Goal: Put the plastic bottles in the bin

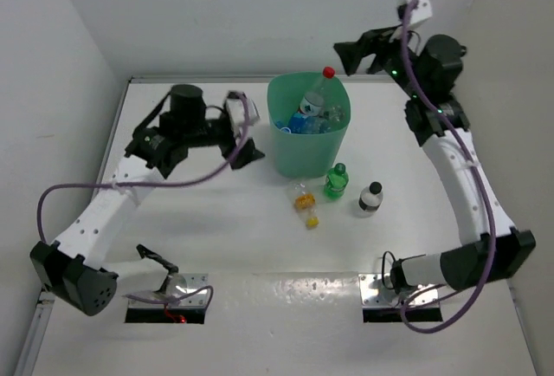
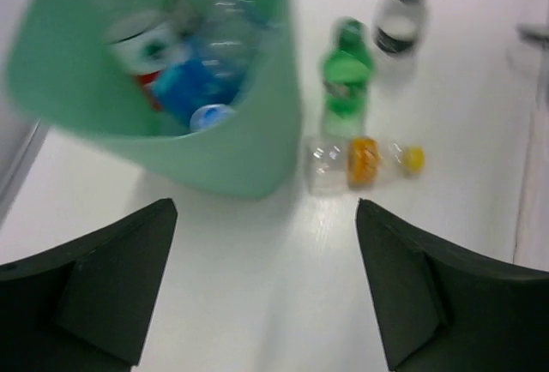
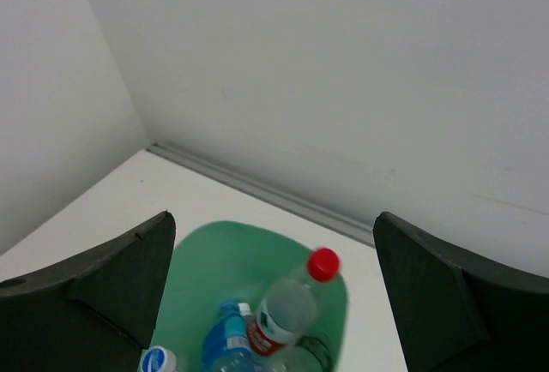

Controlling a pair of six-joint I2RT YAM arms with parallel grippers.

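The mint-green bin (image 1: 303,158) stands at the table's middle back and holds several plastic bottles, among them a tall red-capped one (image 1: 315,97). Three bottles are on the table in front of it: a yellow-capped one lying down (image 1: 303,200), a green one upright (image 1: 336,181), and a black-capped one upright (image 1: 370,198). My left gripper (image 1: 246,138) is open and empty, left of the bin. In the left wrist view my gripper (image 2: 266,218) faces the bin (image 2: 249,149) and the yellow-capped bottle (image 2: 364,162). My right gripper (image 1: 353,55) is open and empty, high to the right of the bin; its view shows the bin (image 3: 197,252) below.
White walls close the table at the back and both sides. A grey strip (image 3: 257,188) runs along the back wall's foot. Purple cables hang along both arms. The two arm bases sit at the near edge.
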